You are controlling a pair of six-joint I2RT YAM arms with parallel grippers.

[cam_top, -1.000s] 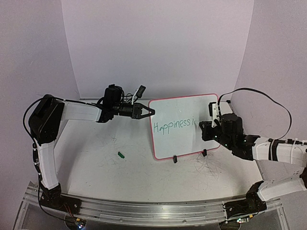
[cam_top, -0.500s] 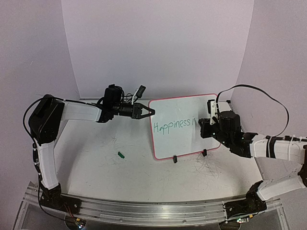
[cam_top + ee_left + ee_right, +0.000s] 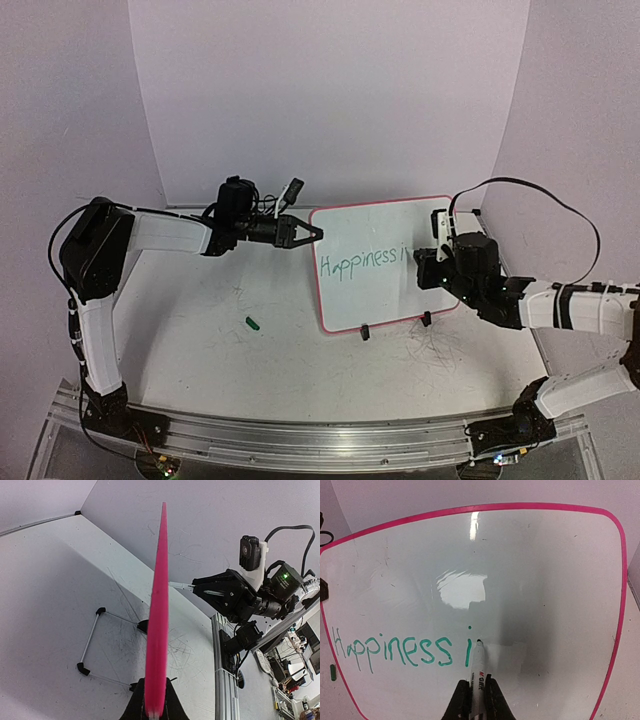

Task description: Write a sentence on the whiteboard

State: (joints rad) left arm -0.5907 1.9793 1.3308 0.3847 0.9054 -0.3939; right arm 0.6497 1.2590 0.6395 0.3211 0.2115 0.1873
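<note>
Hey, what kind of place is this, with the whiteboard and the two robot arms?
Probably a robotics lab test cell: two arms bolted to an aluminium rail at the edge of a scuffed white table, plain backdrop walls on three sides, and a clutter of cables and gear beyond.

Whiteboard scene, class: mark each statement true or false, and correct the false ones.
1. The right hand holds a marker at the whiteboard. True.
2. The lettering is red. False: it is green.
3. The left hand grips the whiteboard's rim. True.
4. The lettering reads "Happiness is fun". False: only "Happiness i" shows.
5. The whiteboard lies flat. False: it stands propped on edge.
</note>
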